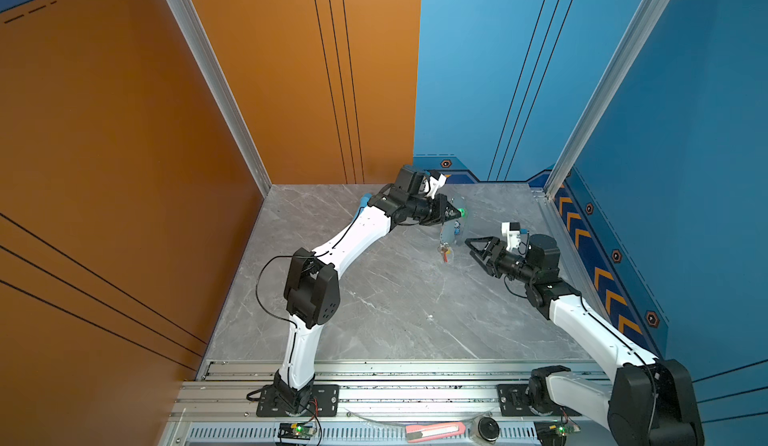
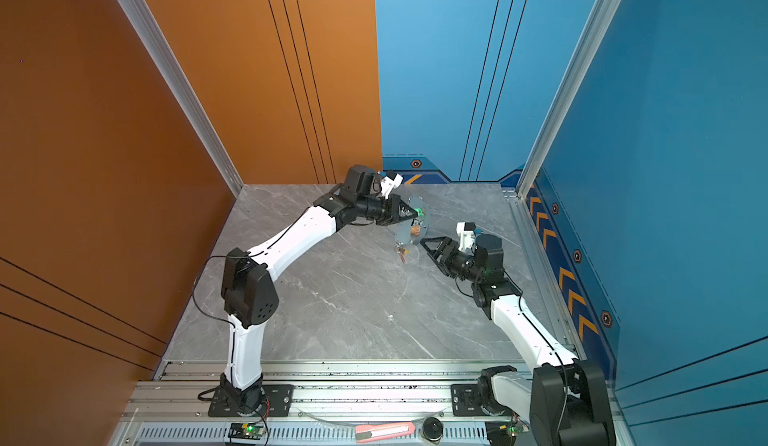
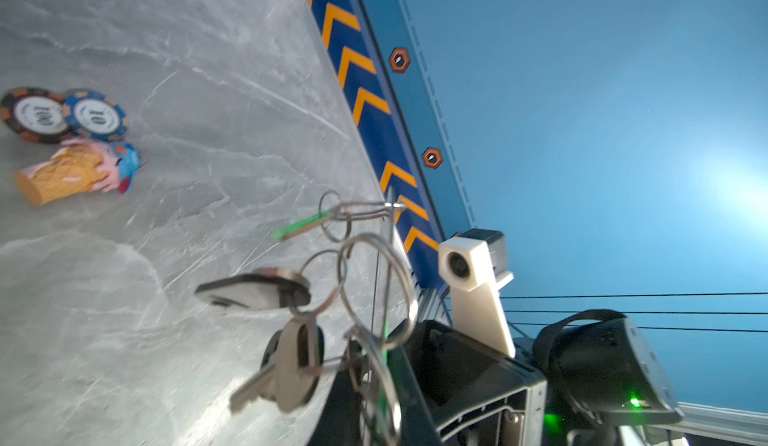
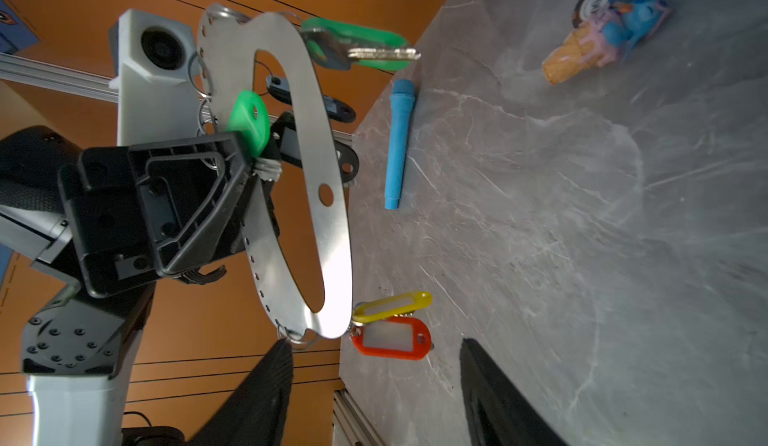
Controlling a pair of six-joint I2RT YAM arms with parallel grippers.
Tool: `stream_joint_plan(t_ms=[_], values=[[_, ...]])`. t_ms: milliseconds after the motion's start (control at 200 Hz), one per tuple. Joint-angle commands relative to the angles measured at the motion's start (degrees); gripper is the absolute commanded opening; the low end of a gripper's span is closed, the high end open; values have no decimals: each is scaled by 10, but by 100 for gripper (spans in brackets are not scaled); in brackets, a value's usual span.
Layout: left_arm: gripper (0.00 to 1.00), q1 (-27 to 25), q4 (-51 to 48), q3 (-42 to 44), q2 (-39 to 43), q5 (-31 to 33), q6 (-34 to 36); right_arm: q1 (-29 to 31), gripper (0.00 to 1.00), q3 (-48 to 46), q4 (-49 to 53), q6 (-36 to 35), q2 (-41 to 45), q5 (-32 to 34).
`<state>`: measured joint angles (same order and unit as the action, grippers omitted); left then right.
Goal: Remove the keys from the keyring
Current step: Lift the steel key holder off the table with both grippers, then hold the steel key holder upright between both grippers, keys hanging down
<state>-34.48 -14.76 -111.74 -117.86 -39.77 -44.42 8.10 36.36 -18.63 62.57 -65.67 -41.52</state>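
Closure of the left gripper (image 4: 259, 161) on the perforated edge of a flat grey oval metal keyring (image 4: 334, 236) is shown in the right wrist view, and the keyring is held raised over the grey marble tabletop (image 4: 540, 257). Small silver keys (image 4: 382, 53) are hung from it on split rings. A green plastic tag (image 4: 361, 30) is seen at the gripped end, a yellow tag (image 4: 392, 304) and a red tag (image 4: 390, 340) at the hanging end, and black tags (image 4: 340, 109) behind the loop. The right gripper (image 1: 472, 250) is held near the hanging end with its jaws apart. A long light-blue tube (image 4: 399, 144) is laid flat on the tabletop.
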Motion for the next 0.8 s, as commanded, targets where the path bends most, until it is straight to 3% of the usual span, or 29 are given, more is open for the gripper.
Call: stream_joint_plan(t_ms=[0, 345, 636, 796], values=[[4, 5, 98, -6, 25, -20, -77, 10, 64, 43, -94, 56, 8, -10], [5, 14, 228, 16, 53, -46, -193, 22, 33, 99, -210, 142, -24, -14], [6, 13, 285, 27, 71, -50, -245, 40, 28, 151, -245, 170, -47, -14], [7, 14, 288, 21, 77, -55, -250, 50, 10, 176, -269, 189, -65, -15]])
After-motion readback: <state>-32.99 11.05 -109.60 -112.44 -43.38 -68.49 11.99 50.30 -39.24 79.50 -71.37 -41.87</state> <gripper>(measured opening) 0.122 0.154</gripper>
